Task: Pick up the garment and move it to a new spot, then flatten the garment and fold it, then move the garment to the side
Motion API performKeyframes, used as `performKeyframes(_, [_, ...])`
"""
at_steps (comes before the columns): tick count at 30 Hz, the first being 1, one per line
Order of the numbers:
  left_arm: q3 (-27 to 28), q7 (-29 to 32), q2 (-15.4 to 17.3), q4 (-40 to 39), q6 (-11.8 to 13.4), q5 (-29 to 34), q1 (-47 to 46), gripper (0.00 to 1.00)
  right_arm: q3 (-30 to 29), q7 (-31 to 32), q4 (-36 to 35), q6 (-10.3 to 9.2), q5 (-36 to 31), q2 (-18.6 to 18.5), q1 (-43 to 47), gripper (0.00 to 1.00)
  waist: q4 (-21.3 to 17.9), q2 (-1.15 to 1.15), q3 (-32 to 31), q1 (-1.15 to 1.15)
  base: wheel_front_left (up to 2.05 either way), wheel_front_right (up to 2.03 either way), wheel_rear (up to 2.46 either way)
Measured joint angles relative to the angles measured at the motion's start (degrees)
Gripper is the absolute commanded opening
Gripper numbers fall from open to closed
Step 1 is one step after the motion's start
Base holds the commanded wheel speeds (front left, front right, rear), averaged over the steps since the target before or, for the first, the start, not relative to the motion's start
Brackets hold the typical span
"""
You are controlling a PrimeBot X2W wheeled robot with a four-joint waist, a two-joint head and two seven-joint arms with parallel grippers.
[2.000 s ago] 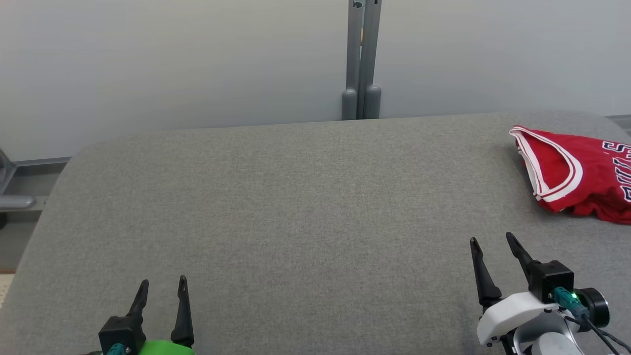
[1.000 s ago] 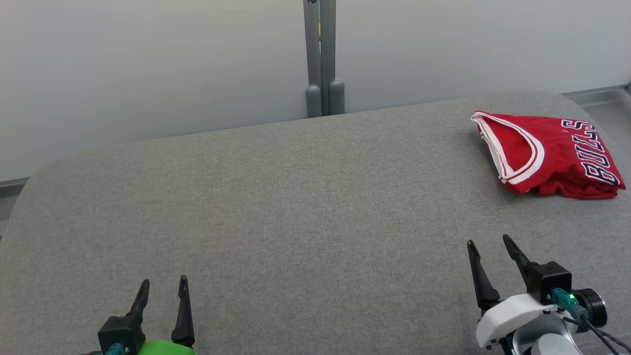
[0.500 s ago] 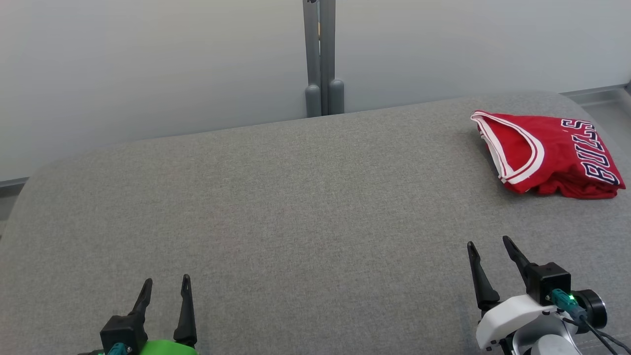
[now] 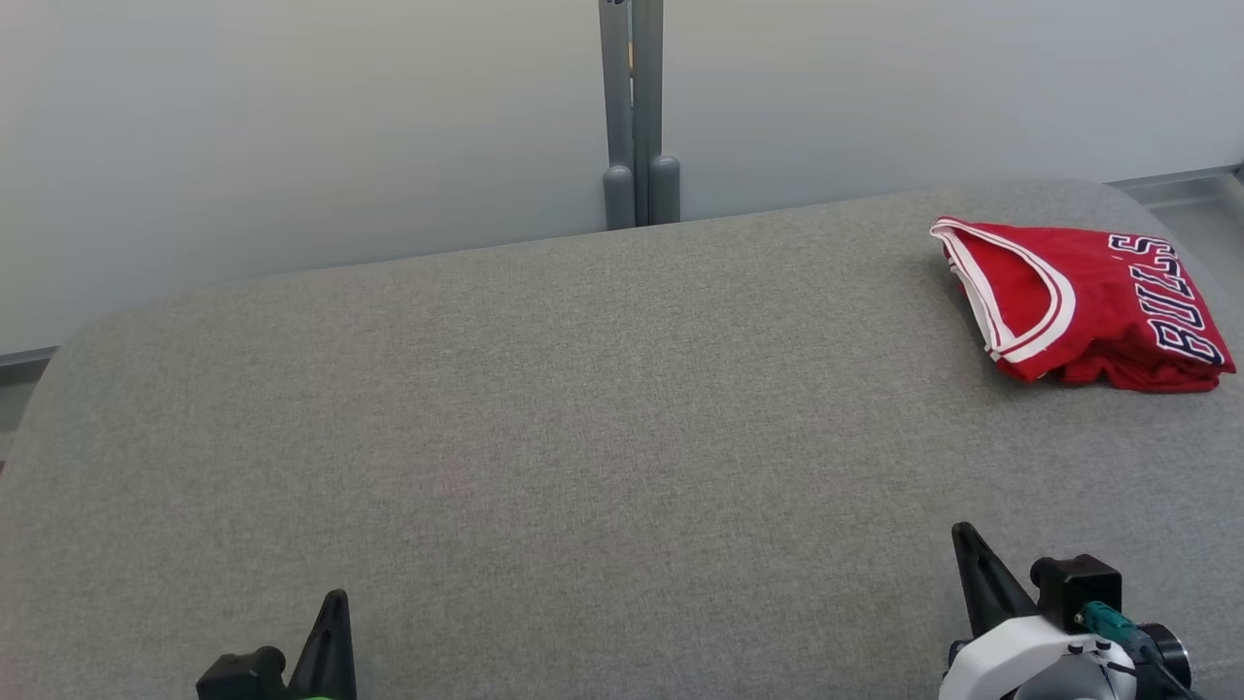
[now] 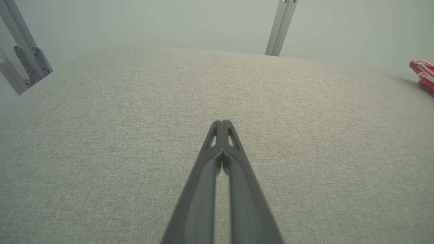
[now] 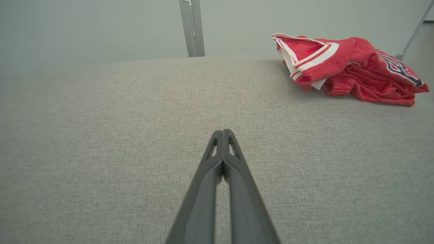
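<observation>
surface (image 4: 583, 408): grey woven cloth, fine even weave, flat, rounded at its far corners; took up most of the head view.
garment (image 4: 1118, 321): red jersey of mesh-like knit, folded into a lumpy packet with a ragged lower edge. lay on the surface at the upper right of the head view, near the far right corner; upper right in the right wrist view (image 6: 352, 67); a red sliver at the right edge of the left wrist view (image 5: 423, 73).
trim (image 4: 1067, 303): white band with a thin red stripe, curved round one opening.
left gripper (image 4: 336, 595): long, dark, tapered fingers with small cut-outs near the tips; pressed together, pinching nothing. lower left of the head view; tips met mid-frame in the left wrist view (image 5: 222, 122), over bare cloth, well apart from the garment.
right gripper (image 4: 962, 530): same build, white housing (image 4: 1011, 656) and teal connector (image 4: 1103, 617) behind it; fingers pressed together, holding nothing. lower right of the head view; mid-frame in the right wrist view (image 6: 222, 131).
in between: bare grey cloth from the right gripper up to the garment.
surroundings: pale plain wall (image 4: 292, 126); grey metal post (image 4: 634, 107) upright at top centre; perforated bracket (image 5: 27, 64) at the upper left of the left wrist view.
lettering (image 4: 1171, 301): "bulls", dark block capitals edged white, running down the garment's right side in the head view; too foreshortened to read in the right wrist view.
</observation>
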Motion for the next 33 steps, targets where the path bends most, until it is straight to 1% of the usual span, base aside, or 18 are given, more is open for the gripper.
performKeyframes(15, [1.4, 3.8, 0.0, -1.5, -0.4, -15.8, -1.2, 0.00, -1.1, 3.9, -1.3, 0.00, 17.3, 0.2, -1.0, 0.00, 0.5, 0.00, 0.5, 0.00, 0.00, 0.00, 0.00])
performKeyframes(33, [3.1, 7.8, 0.0, -3.1, -0.9, -31.2, -3.3, 0.00, -2.2, 7.9, -2.8, 0.00, 34.6, 0.4, -2.4, 0.00, 1.2, 0.00, 1.1, 0.00, 0.00, 0.00, 0.00])
